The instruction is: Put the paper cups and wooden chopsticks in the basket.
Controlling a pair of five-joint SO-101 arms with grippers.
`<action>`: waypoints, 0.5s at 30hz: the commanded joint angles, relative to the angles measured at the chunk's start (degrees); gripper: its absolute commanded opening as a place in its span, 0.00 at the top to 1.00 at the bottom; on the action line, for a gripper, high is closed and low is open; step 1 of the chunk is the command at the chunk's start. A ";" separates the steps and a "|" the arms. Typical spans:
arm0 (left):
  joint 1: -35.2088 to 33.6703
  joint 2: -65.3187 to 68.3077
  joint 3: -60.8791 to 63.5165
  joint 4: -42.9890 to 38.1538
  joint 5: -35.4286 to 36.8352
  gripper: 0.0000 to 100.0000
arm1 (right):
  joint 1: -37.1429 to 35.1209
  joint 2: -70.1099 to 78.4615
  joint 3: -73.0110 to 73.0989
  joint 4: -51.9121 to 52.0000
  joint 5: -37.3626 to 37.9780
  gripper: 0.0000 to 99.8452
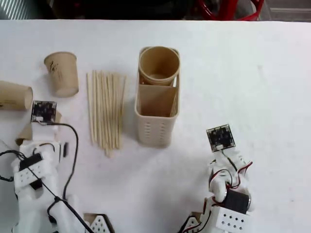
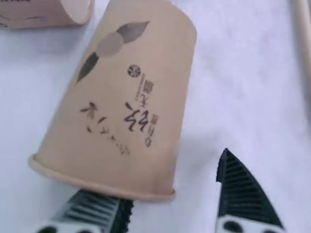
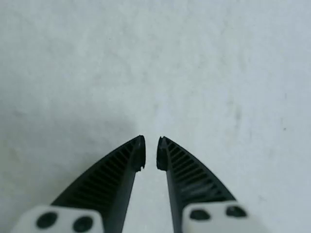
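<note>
Left gripper point(image 2: 170, 206) is right up at the paper cup point(image 2: 126, 97), jaws spread wide. One finger is tucked in by the rolled rim and the other sits out to the side, so nothing is clamped yet. That cup lies far left on the table point(image 1: 252, 73), on its side by the look of it, though I can't swear to that. It's thin paper and weighs next to nothing, so it'll skid or tip at a nudge and dent under a hard squeeze. I'd take it gently across the wall, close to the rim, where the rolled lip stiffens it. A second cup point(image 1: 13, 95) lies on its side just left of it at the table's edge, close enough to get knocked. The wooden chopsticks point(image 1: 104, 109) lie in a loose bundle between the paper cup and the basket point(image 1: 154, 127). They're light, stiff and smooth, apt to roll and scatter, and best pinched mid-length. They're squarely on the path, so the cup wants lifting over them. The basket's far compartment already holds a basket cup point(image 1: 159, 65). Right gripper point(image 3: 150, 153) hangs over bare table, near right, jaws all but together on nothing.
</note>
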 commanded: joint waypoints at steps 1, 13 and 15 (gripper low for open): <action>0.66 -0.22 0.88 -6.68 -0.35 0.84 | 0.22 -0.31 0.53 0.22 0.35 0.94; 0.66 -0.22 5.01 -18.90 -0.35 0.95 | 0.22 -0.31 0.53 0.22 0.35 0.94; 0.75 -0.22 4.40 -18.64 -0.88 0.96 | 0.22 -0.31 0.53 0.22 0.35 0.94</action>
